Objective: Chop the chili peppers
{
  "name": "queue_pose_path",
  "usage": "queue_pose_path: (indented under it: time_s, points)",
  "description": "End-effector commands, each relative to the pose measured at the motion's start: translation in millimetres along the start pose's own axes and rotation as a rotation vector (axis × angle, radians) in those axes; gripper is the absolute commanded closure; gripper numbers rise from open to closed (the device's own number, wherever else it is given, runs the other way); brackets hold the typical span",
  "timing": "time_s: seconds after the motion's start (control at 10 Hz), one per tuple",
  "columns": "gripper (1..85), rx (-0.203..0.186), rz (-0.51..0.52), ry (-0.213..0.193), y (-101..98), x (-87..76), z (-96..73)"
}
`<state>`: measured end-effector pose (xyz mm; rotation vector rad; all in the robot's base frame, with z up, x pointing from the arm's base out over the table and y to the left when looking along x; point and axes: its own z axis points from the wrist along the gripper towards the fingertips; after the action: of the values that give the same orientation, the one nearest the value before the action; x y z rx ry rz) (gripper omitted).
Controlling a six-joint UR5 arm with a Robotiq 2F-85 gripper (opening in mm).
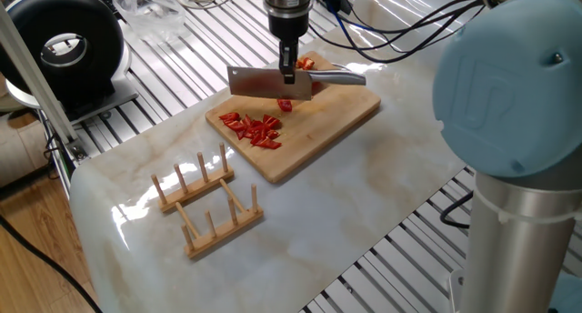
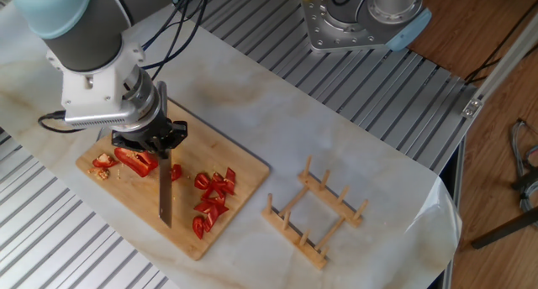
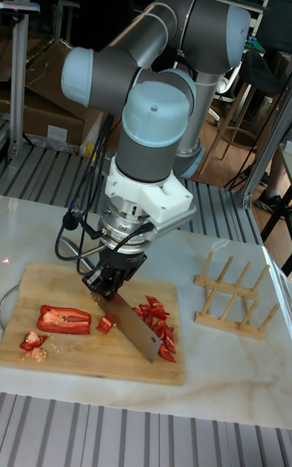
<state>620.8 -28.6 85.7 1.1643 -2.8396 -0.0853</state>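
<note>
we see the gripper (image 3: 113, 279) clamped on the spine of a cleaver (image 3: 130, 323), jaws closed about it, blade edge down over the wooden cutting board (image 2: 126, 207). the chili peppers (image 3: 63, 319) lie on that board: one long uncut half just left of the jaws in the tall view, a single cut piece (image 3: 105, 324) beside the blade, and a heap of small red bits (image 2: 213, 201) beyond the blade's other face. a wooden rack (image 1: 208, 204) stands apart on the marble table (image 1: 364, 186).
</note>
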Motion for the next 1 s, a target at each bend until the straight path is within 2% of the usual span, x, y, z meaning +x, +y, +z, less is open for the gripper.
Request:
queue_pose_path:
  time_s: [0.0, 0.5, 0.9]
  points:
    - [84.3, -0.012, -0.031, -0.009, -0.5, -4.7, 2.3]
    - [84.3, -0.008, -0.047, -0.013, -4.9, -6.8, 5.3]
    - [84.3, -0.031, -0.053, -0.022, 0.1, -5.4, 5.7]
